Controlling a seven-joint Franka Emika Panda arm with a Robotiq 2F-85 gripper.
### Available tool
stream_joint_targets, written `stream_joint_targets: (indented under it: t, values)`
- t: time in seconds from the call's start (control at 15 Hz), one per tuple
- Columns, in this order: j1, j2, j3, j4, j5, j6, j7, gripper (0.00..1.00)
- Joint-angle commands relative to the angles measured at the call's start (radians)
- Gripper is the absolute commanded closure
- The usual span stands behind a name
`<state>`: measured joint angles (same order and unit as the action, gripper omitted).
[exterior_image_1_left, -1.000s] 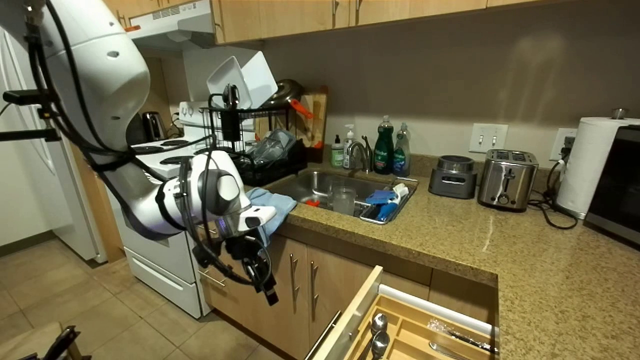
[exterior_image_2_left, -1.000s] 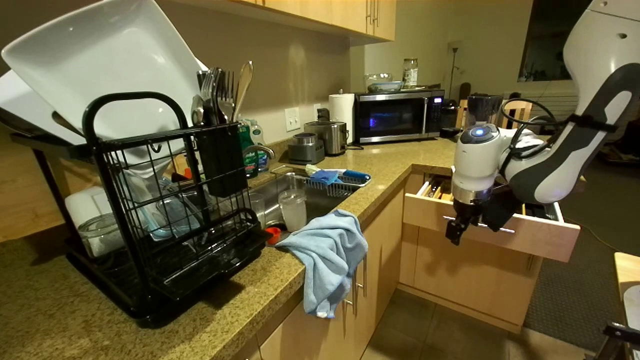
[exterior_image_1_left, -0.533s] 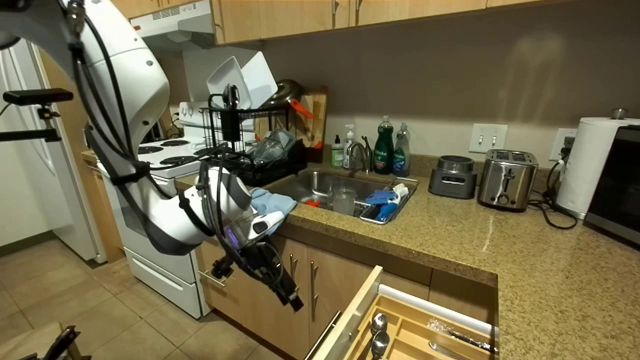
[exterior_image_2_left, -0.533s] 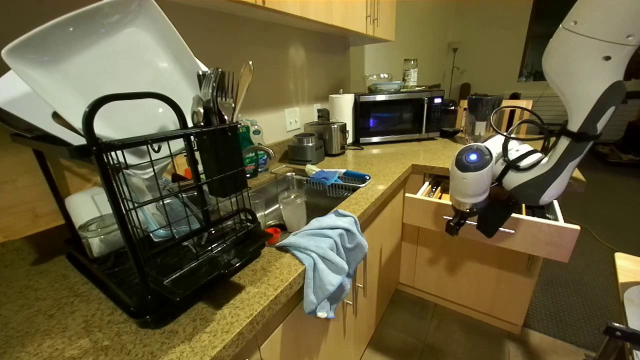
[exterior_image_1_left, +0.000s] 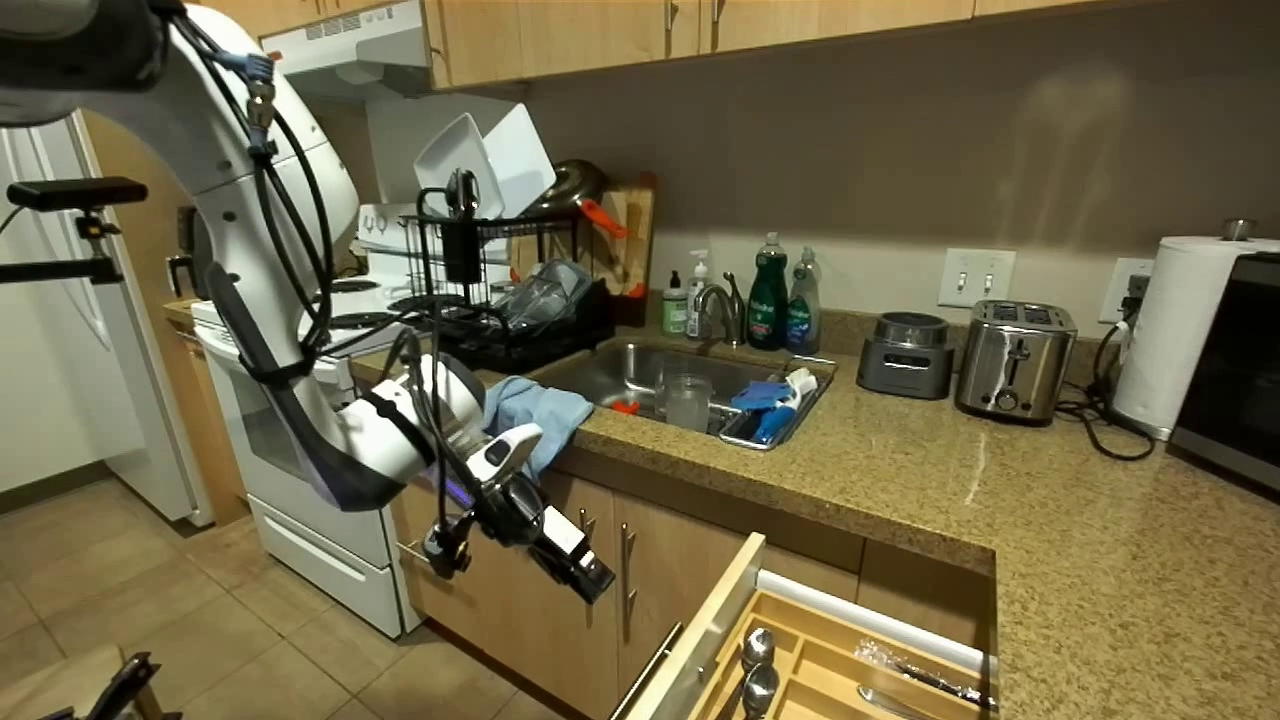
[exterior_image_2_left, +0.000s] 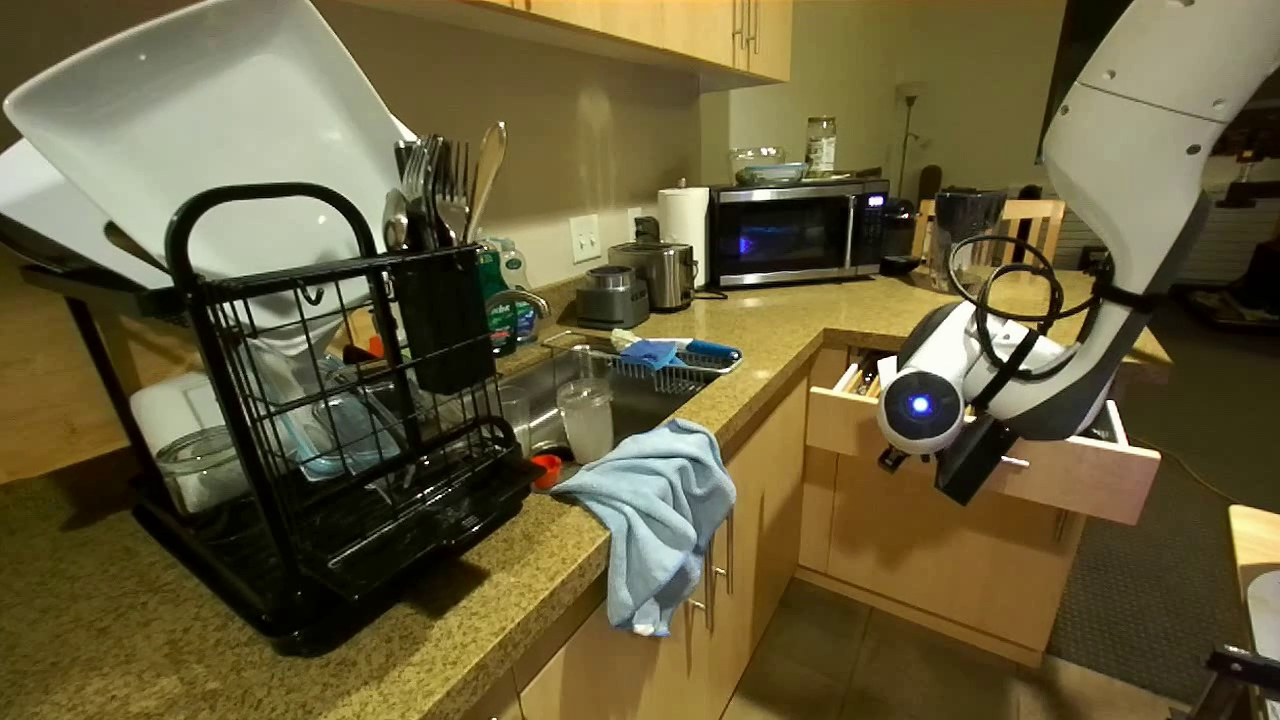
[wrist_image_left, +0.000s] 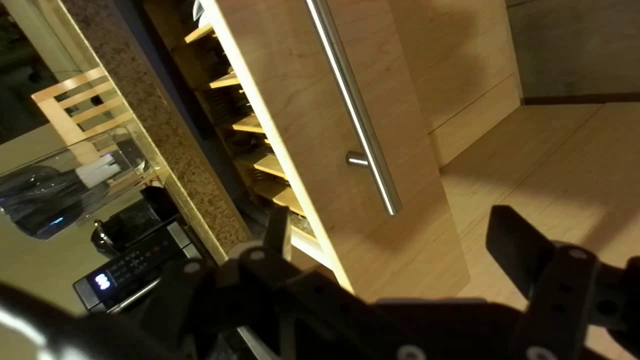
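Wrist view: we saw the gripper (wrist_image_left: 392, 237) spread wide, near but apart from the bar handle (wrist_image_left: 357, 115) of the pulled-out drawer (wrist_image_left: 340, 195). In an exterior view, it slanted toward the drawer, less steeply than a second earlier. In an exterior view, we found the arm (exterior_image_2_left: 1125, 190) sharply bent.

Black hand (wrist_image_left: 390, 227), silver handle (wrist_image_left: 353, 102), speckled brown counter (exterior_image_1_left: 880, 460)
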<state>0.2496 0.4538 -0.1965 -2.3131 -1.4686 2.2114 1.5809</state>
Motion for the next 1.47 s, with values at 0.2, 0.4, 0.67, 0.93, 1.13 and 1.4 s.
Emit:
stream_joint_targets:
  t: [0.2,0.4,0.67,0.93,1.13,1.4]
  values:
    - [-0.107,0.082,0.154,0.052,-0.058,-0.201,0.048,0.00]
    - [-0.133,0.123,0.173,0.081,-0.054,-0.255,0.044,0.00]
    - [-0.159,0.185,0.176,0.123,-0.055,-0.313,0.042,0.00]
    - [-0.182,0.241,0.168,0.161,-0.071,-0.367,0.039,0.00]
    - [-0.197,0.276,0.164,0.181,-0.079,-0.402,0.030,0.00]
    - [-0.198,0.300,0.167,0.169,-0.140,-0.445,-0.010,0.00]
